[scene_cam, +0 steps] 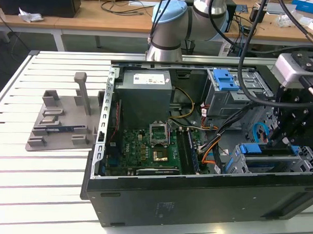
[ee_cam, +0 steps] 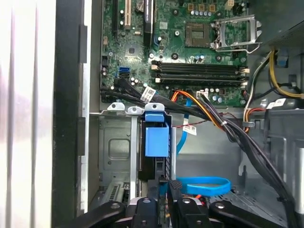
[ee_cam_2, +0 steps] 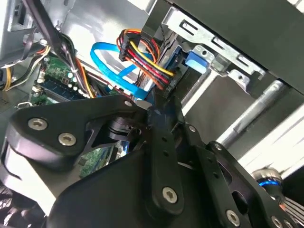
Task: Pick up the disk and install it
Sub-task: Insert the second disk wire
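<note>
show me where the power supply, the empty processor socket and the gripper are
power supply (scene_cam: pixel 145 96), exterior view, its grey top face.
processor socket (ee_cam: pixel 197 34), first wrist view, its dark centre.
gripper (ee_cam: pixel 164 190), first wrist view, between its black fingertips.

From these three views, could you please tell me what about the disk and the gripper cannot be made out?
- The disk: in the first wrist view it stands edge-on in the drive bay; its label and faces are hidden.
- The gripper: its fingertips are cut off by the frame edge and its linkage.
- In the exterior view, the arm's black head covers the bay, so seating is unclear.
</note>
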You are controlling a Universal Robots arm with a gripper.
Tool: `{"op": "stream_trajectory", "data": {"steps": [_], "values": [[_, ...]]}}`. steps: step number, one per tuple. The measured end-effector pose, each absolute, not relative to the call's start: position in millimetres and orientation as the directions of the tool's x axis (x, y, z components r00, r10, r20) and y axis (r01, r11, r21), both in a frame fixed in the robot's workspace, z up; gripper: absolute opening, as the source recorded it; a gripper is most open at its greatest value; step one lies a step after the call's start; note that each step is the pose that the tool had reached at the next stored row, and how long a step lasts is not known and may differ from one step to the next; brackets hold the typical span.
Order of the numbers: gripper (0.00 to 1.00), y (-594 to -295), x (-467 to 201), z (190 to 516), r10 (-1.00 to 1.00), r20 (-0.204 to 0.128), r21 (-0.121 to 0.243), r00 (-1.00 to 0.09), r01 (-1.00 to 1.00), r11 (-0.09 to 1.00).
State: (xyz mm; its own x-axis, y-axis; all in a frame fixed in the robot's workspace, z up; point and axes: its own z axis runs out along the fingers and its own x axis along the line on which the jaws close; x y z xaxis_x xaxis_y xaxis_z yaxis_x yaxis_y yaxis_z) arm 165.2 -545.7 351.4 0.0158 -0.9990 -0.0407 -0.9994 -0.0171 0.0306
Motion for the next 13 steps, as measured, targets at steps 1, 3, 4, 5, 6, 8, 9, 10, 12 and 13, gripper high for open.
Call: {"op": "stream_trajectory", "data": {"steps": [1,3,4,5,6,8,9,10,12,13], "values": [[0.24,-544.3,165.2,355.2,-0.999,-0.041,0.031,0.016,-0.999,-0.017],[0.10,-540.2,165.2,371.1,-0.999,-0.041,0.031,0.016,-0.999,-0.017],[0.11,-539.2,165.2,376.7,-0.999,-0.041,0.031,0.016,-0.999,-0.017],[0.11,-538.3,165.2,381.2,-0.999,-0.041,0.031,0.016,-0.999,-0.017],[0.11,-537.0,165.2,387.5,-0.999,-0.041,0.031,0.016,-0.999,-0.017],[0.11,-536.3,165.3,394.4,-0.999,-0.041,0.031,0.016,-0.999,-0.017],[0.11,-536.3,165.3,394.8,-0.999,-0.041,0.031,0.016,-0.999,-0.017],[0.11,-536.3,165.3,394.7,-0.999,-0.041,0.031,0.016,-0.999,-0.017],[0.11,-536.3,165.3,394.9,-0.999,-0.041,0.031,0.016,-0.999,-0.017],[0.11,-536.3,165.3,395.0,-0.999,-0.041,0.031,0.016,-0.999,-0.017]]}}
